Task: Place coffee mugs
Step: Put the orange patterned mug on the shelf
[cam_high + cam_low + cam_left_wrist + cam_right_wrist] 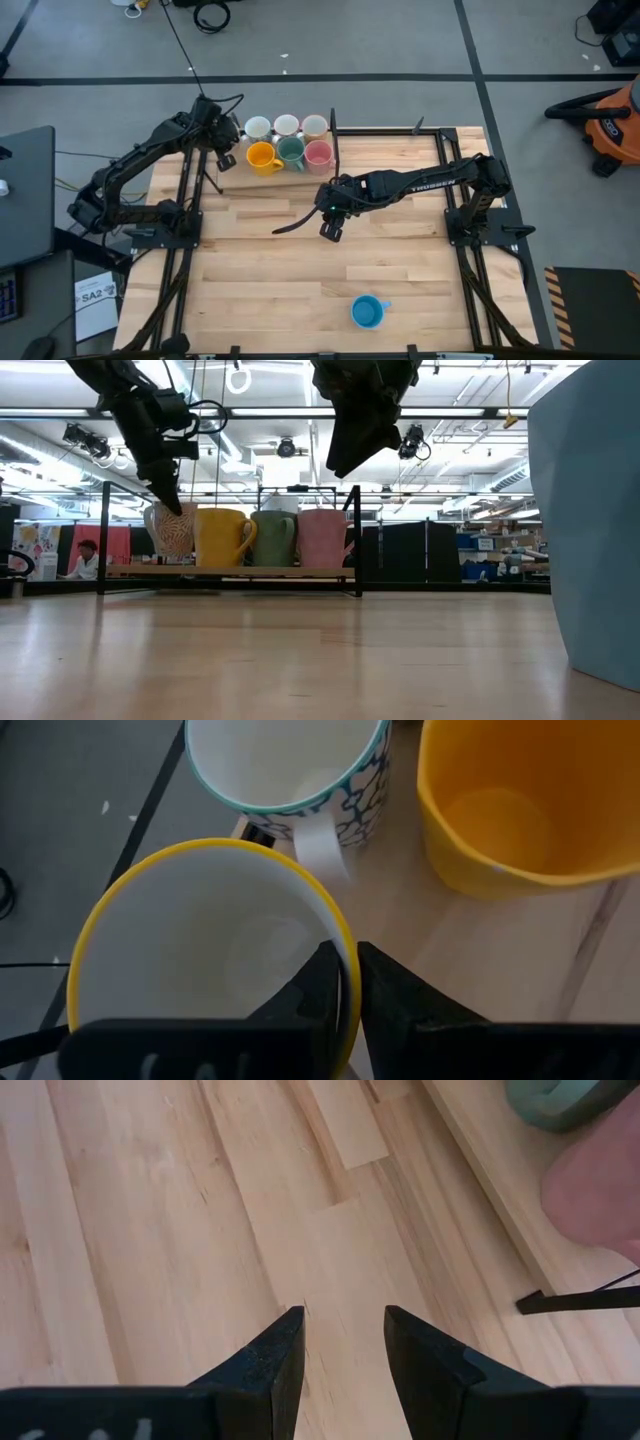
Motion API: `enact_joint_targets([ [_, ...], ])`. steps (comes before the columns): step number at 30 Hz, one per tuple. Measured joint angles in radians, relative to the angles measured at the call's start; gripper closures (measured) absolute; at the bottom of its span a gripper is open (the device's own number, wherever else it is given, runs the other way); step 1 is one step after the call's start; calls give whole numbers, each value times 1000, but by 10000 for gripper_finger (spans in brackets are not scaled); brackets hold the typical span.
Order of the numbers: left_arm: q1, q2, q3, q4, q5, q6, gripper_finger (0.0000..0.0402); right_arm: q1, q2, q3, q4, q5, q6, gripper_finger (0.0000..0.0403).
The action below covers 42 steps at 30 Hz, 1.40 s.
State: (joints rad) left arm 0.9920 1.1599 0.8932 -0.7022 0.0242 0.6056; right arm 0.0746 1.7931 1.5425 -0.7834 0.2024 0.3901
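Left gripper [347, 982] jaws pinch the yellow-rimmed mug's [150, 910] wall; right gripper [344, 1342] jaws gape, holding nothing.

We see a counter [300, 280] of pale wooden planks, smooth with a soft satin sheen and visible grain. The coffee mugs [290, 140] look like glazed ceramic, glossy and smooth; the yellow-rimmed mug [200, 960] gleams white inside, the patterned mug [290, 770] carries a printed crackle design, and the orange mug [530, 810] shines evenly. The light blue mug [368, 312] appears more matt. The left pincer [345, 990] and right pincer [345, 1350] have dark, matt, plastic-looking fingers. The rack frame [335, 150] looks like black metal.
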Motion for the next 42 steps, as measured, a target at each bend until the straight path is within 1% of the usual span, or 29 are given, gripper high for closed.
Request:
enact_joint_targets([
  [4, 0, 7, 0, 1, 1, -1, 362, 0, 0, 0, 2, 0, 0, 258],
  [7, 0, 26, 0, 0, 1, -25, 361, 0, 0, 0, 5, 0, 0, 258],
  [15, 0, 82, 1, 14, 0, -24, 360, 0, 0, 0, 5, 0, 0, 258],
  [36, -2, 84, 0, 33, -4, -19, 358, 0, 0, 0, 4, 0, 0, 258],
  [39, -2, 85, 0, 40, -5, -19, 351, 0, 0, 0, 4, 0, 0, 258],
  [42, -2, 85, 0, 47, -5, -18, 334, 0, 0, 0, 4, 0, 0, 258],
])
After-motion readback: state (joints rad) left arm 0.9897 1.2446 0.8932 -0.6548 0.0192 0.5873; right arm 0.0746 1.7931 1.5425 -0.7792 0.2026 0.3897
